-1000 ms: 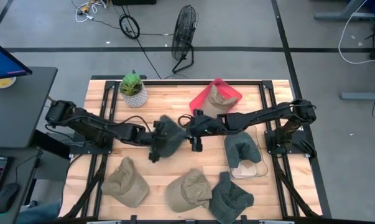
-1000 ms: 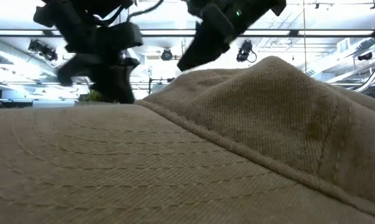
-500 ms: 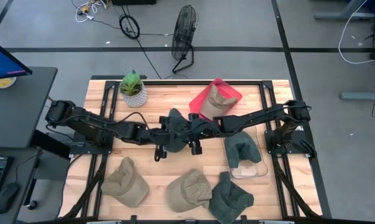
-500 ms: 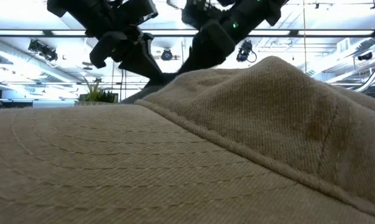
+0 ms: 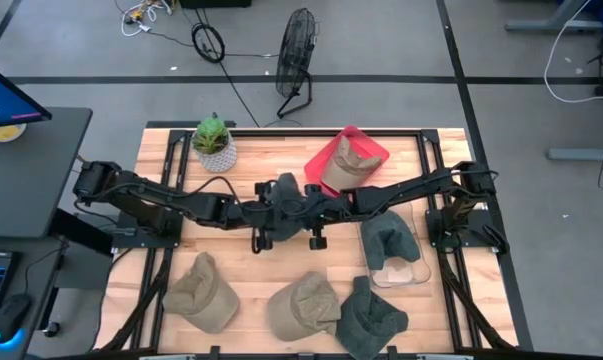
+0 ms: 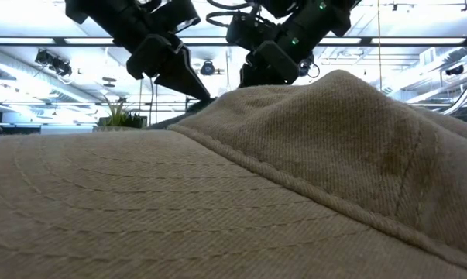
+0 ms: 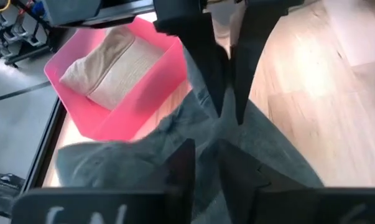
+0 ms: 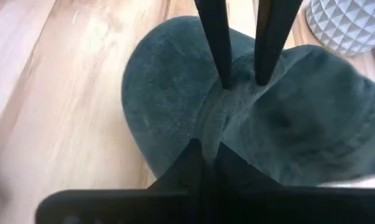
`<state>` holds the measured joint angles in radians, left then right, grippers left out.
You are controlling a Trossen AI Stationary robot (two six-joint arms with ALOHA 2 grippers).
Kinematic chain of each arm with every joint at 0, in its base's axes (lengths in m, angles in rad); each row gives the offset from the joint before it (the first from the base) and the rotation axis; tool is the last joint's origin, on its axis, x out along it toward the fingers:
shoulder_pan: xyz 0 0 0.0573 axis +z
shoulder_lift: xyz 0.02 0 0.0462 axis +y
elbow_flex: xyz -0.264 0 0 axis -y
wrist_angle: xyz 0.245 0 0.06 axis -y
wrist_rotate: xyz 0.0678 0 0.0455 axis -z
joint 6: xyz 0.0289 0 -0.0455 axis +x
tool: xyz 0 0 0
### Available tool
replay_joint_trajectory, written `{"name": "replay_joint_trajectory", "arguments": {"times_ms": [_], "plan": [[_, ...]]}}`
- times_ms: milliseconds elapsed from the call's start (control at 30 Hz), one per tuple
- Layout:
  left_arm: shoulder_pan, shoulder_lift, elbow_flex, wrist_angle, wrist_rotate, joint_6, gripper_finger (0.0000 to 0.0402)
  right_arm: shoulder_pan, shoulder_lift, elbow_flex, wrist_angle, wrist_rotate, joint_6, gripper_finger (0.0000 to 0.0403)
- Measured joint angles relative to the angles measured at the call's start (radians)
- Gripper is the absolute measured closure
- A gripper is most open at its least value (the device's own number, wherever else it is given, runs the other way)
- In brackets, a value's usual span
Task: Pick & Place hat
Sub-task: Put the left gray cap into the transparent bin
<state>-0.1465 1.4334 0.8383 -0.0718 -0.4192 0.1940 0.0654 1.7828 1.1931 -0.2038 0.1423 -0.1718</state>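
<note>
The right end effector is pinching and the left [image 5: 264, 213] is releasing the dark teal hat [image 5: 284, 195] mid-table [image 5: 231, 265], its orientation unclear. A tan hat [image 5: 347, 160] is lying in the pink bin [image 5: 321, 156].

No text, label, brand, number or sign can be read in any of the views, whether on the fabric caps, the pink plastic bin, the wooden desk or the dark arms.
</note>
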Motion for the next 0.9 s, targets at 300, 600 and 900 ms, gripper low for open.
{"name": "replay_joint_trajectory", "arguments": {"times_ms": [300, 600, 900], "plan": [[0.011, 0.0, 0.0, -0.001, -0.268, 0.001, 0.0266, 0.006, -0.073, 0.015, -0.212, 0.271, 0.153, 0.0395], [0.015, 0.0, 0.0, -0.012, -0.373, -0.05, 0.0254, 0.075, -0.277, 0.155, -0.624, 0.511, 0.377, 0.0394], [0.032, 0.0, 0.0, -0.036, -0.373, -0.053, 0.0257, 0.123, -0.421, 0.173, -1.06, 0.418, 1.093, 0.0388]]}}
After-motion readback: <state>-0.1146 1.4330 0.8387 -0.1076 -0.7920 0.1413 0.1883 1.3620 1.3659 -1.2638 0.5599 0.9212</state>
